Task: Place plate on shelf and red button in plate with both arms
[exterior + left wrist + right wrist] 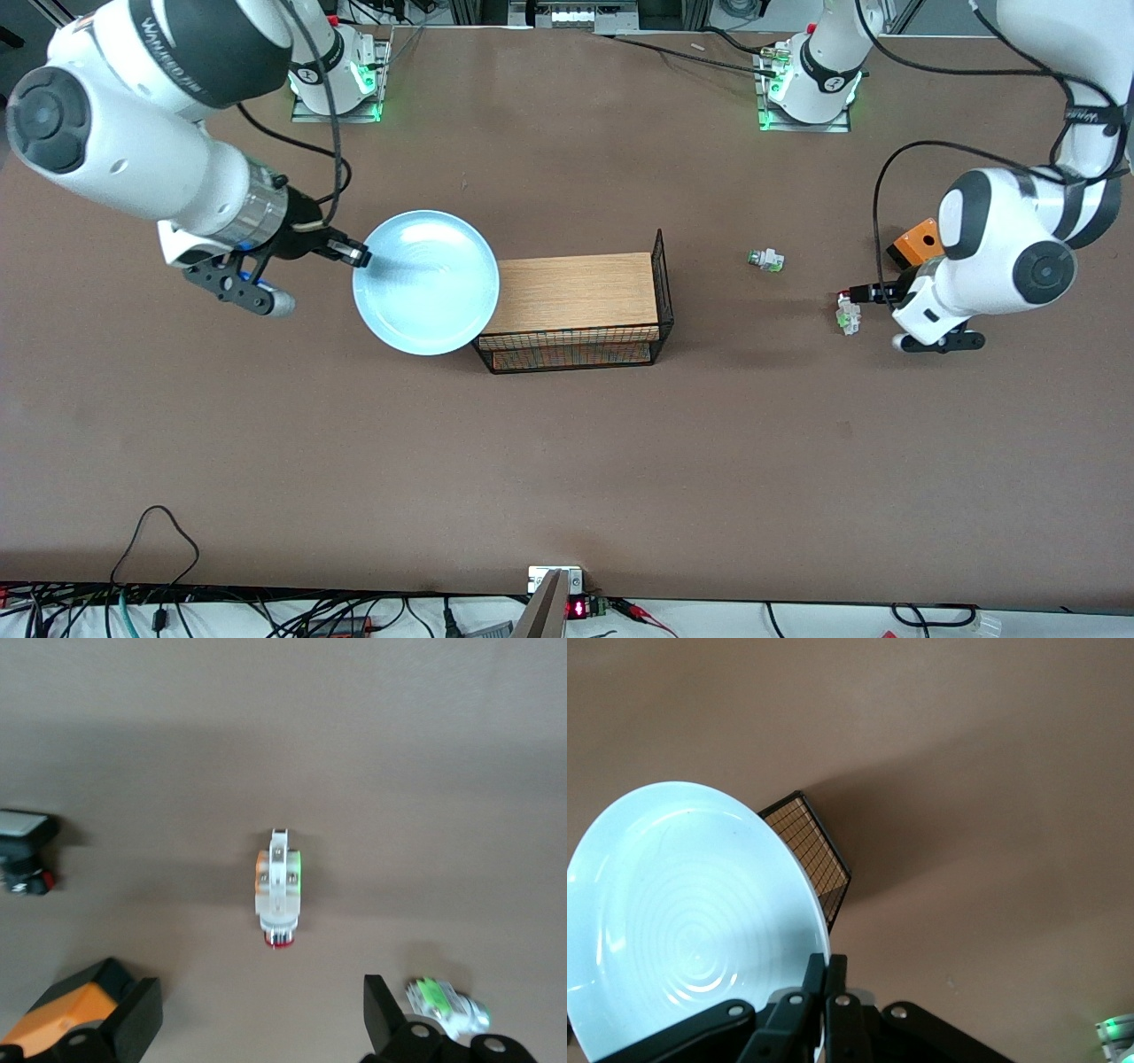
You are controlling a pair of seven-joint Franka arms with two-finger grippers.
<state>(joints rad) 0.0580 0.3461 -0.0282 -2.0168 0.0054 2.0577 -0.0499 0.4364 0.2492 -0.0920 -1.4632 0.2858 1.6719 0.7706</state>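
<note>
1. Along the right arm's upper casing in the front view you can read only part of a black printed word, too cut off to spell with confidence; nothing on the loose items is legible.
2. Your right gripper [358, 256] is clamped on the rim of the round, shallow, pale blue plate [426, 282]. In the right wrist view its fingers [825, 979] are pinched together on the plate's edge.
3. You hold the plate at the end of the black wire rack with a wooden top board [574, 307] that lies toward the right arm's end of the table. In the front view the plate's rim overlaps the board's corner; whether they touch cannot be told.
4. Your left gripper [846, 293] stands wide open and holds nothing. It hangs low over the table, directly above the tiny white blocky red button with a dark red round cap [849, 313].
5. Seen from the left wrist, the red button [279, 890] lies on the brown table [399, 771] between the two black fingertips [383, 1010], touching neither.
6. Just beside the left gripper sits an orange-and-black box [916, 243]. A similar white piece with a green tip [765, 259] lies on the table near it, toward the wire rack.
7. A small black button with a white face [23, 850] also shows near the left gripper in its wrist view.
</note>
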